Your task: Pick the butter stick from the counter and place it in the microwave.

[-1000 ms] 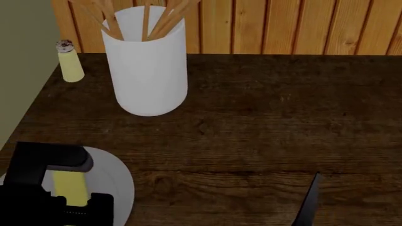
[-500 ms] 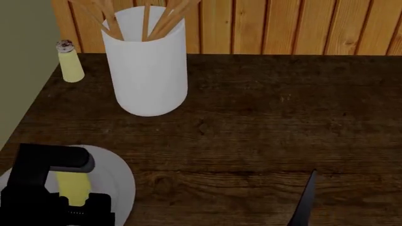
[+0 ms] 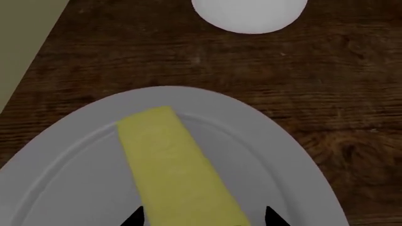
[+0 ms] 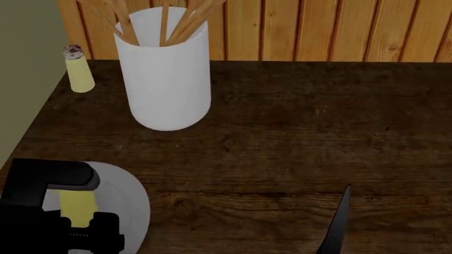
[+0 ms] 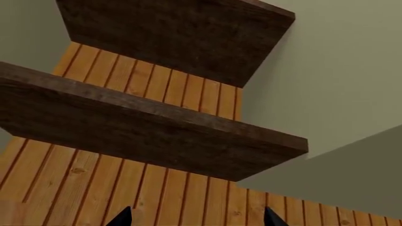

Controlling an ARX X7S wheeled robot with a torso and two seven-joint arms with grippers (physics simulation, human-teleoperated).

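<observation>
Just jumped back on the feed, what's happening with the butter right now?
The left gripper is down over the round grey plate at the near left of the counter, its fingertips on either side of the butter stick, which lies flat on the plate. Whether the jaws have actually closed on it cannot be told. The right gripper is open and idle, pointing up at wall shelves. A white utensil holder and a small yellow shaker stand farther back. No microwave is in view.

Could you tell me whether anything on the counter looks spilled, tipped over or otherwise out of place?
Nothing stands out. The butter stick lies flat on the grey plate, and the white utensil holder and small shaker stand upright on the counter, with no spills.
</observation>
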